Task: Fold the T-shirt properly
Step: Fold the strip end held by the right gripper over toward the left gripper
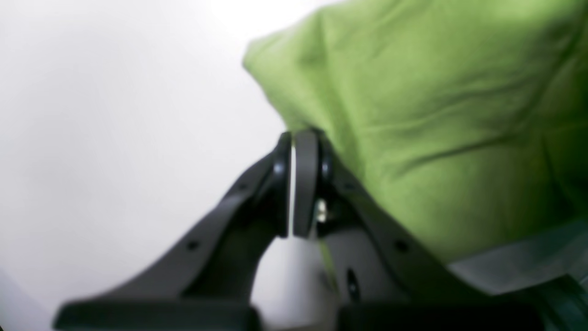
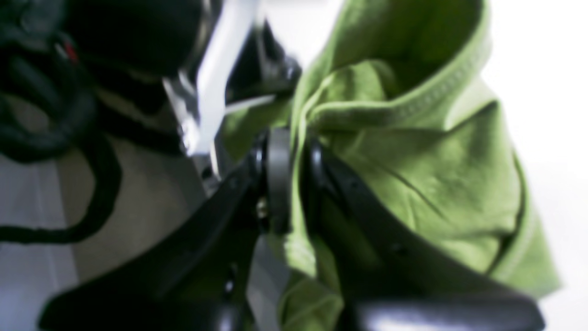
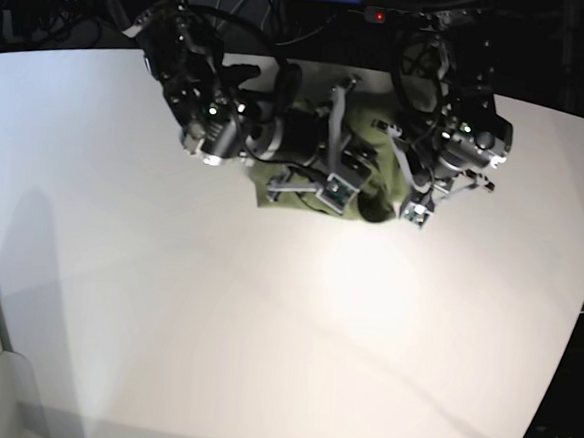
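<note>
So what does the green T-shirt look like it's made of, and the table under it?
T-shirt: looks like soft knit cotton, matte; it creases and bunches limply, and a stitched hem runs along one edge. Blur leaves the weave unclear.
Table: a smooth, hard white surface, perhaps laminate or painted board; a soft bright patch of reflected light suggests a satin finish.

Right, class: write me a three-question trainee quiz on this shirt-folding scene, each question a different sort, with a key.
1. True or false: the T-shirt lies spread flat across the middle of the table.
2. Which gripper has cloth pinched between its jaws? A left gripper B right gripper
3. Fill in: the T-shirt's colour is ____.

Key: 1 false, it is bunched at the table's far edge; 2 B, the left one's jaws are shut beside the cloth; 3 green.
</note>
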